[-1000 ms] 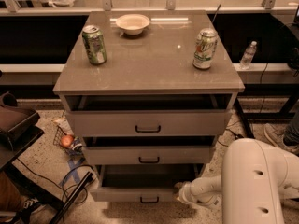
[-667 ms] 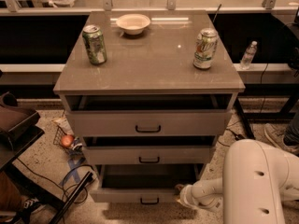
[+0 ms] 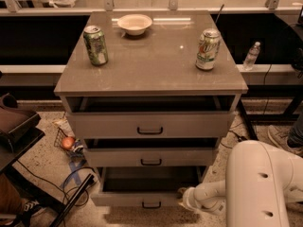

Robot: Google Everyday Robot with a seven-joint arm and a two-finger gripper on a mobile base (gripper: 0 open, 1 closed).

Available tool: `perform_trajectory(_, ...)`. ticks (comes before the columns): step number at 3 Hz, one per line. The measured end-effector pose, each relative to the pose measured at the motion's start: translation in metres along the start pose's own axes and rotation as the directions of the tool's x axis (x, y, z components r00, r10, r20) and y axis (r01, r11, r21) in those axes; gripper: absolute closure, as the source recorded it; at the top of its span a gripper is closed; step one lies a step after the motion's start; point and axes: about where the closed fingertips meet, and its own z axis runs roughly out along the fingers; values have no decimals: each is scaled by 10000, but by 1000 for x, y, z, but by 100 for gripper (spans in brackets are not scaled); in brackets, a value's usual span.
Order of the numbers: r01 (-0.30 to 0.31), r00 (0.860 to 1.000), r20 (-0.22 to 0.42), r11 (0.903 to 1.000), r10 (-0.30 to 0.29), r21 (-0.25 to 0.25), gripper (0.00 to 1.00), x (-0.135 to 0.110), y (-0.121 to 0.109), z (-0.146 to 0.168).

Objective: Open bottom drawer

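The bottom drawer (image 3: pixel 142 198) is the lowest of the cabinet's three, pale grey-beige with a small black bar handle (image 3: pixel 151 205). It stands pulled out, and its dark interior shows above the front. My gripper (image 3: pixel 182 197) is at the drawer's right end, low near the floor, at the end of the white arm (image 3: pixel 210 195). The arm's big white housing (image 3: pixel 262 183) fills the lower right.
The top drawer (image 3: pixel 149 124) and middle drawer (image 3: pixel 150 156) are also pulled out a little. On the cabinet top stand two cans (image 3: pixel 95 45) (image 3: pixel 208 49) and a white bowl (image 3: pixel 135 24). Cables and a small basket (image 3: pixel 66 143) lie on the floor at left. A water bottle (image 3: pixel 251 56) stands at right.
The scene is almost the same. The gripper and arm stay at the drawer's right end, with the drawer open about as before.
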Motion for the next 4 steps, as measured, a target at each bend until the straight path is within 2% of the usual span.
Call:
perform_trajectory(3,1,10000,-2,10000,-1,-6,100,0,0,0)
perform_trajectory(4,1,10000,-1,10000,-1,-7,77,0,0,0)
